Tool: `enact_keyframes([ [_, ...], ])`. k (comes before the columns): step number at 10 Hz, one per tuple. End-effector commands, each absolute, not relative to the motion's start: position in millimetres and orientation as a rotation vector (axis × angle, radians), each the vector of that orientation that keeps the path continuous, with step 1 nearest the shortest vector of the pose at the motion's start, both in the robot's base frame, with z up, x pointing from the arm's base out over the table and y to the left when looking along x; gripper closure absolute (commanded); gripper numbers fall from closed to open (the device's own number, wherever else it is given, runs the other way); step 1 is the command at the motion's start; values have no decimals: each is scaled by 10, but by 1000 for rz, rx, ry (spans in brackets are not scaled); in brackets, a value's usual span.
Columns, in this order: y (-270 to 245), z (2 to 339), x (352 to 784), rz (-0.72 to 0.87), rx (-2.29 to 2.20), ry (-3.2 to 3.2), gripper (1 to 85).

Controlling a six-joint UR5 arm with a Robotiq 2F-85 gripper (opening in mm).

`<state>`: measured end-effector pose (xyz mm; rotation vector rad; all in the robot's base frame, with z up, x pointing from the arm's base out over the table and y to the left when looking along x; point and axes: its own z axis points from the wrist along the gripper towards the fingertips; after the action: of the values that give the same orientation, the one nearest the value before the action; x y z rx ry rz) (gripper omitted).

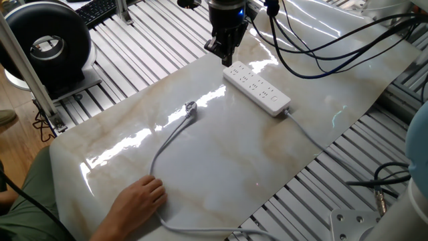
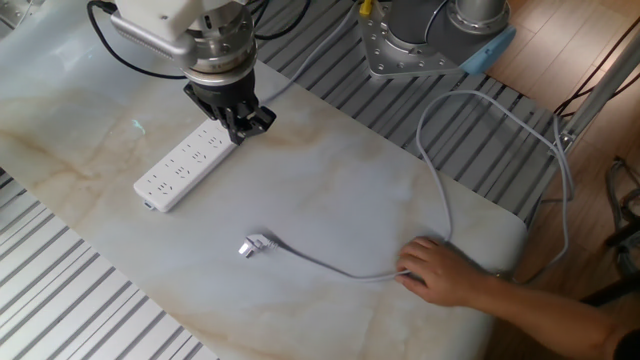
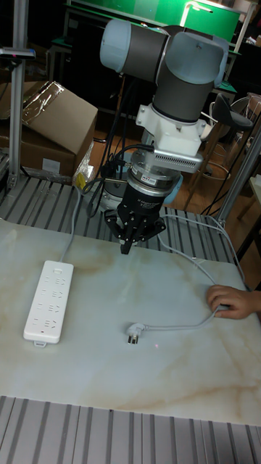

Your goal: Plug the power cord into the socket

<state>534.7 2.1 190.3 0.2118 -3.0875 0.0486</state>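
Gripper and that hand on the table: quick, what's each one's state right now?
Gripper: fingers together, shut, holding nothing, above the table near the power strip.
Person's hand: flat on the power cord, pinning it to the table.

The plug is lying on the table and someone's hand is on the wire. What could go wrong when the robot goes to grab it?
The hand rests on the power cord, so the gripper could come close to it or tug the cable under it. The plug lies small and flat on the glossy table, so it might slip away. The gripper is far from it, high above the table, to the side of the socket.
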Motion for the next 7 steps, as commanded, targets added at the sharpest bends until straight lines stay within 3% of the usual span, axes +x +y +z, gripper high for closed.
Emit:
enact_keyframes([
  [1, 88, 1907, 5337, -3, 167, -3093, 847],
  [7, 75, 1916, 5331, 17, 204, -3082, 847],
])
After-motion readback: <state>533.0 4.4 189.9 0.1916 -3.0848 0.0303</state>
